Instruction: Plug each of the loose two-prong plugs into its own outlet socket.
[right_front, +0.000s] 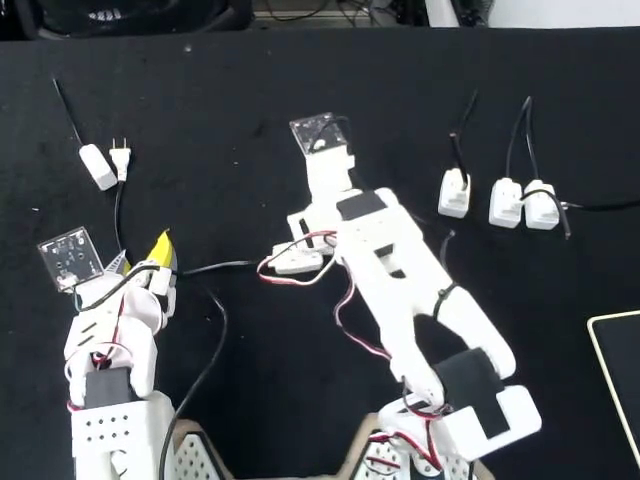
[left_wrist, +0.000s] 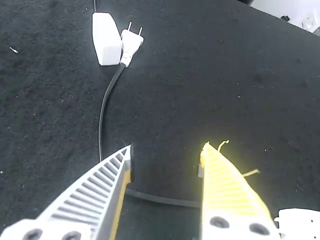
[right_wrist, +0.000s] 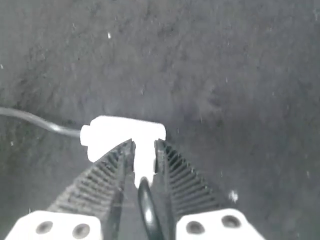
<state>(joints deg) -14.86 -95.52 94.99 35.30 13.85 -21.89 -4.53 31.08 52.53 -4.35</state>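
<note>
Your left end effector (left_wrist: 166, 147) is released, jaws about half open, low over the worktop (right_front: 250, 80) near its left edge. The lead (left_wrist: 102, 110) of the loose plug (left_wrist: 131, 42) runs between the two fingers.

That plug lies straight ahead of the left end effector, out towards the far-left corner. Its long axis runs near edge to far edge, with the prongs pointing at the far edge and away from you, and the lead trailing back your way. The outlet socket (left_wrist: 106, 37) lies just beside it on the left-edge side, roughly parallel and touching or almost so. The socket's own lead leaves from its far end, so its mouth probably faces the near edge, though you cannot see the slots. If so, the plug has to be drawn back and brought round in front of that near end, not pushed sideways.

The left arm is clearly the nearer one. Your right end effector (right_wrist: 144, 145) is clenched on a second plug (right_wrist: 145, 160) near the middle of the worktop. That plug's nose is against a second socket (right_wrist: 122, 132) lying crosswise to it, and you cannot tell whether it is fully seated.
</note>
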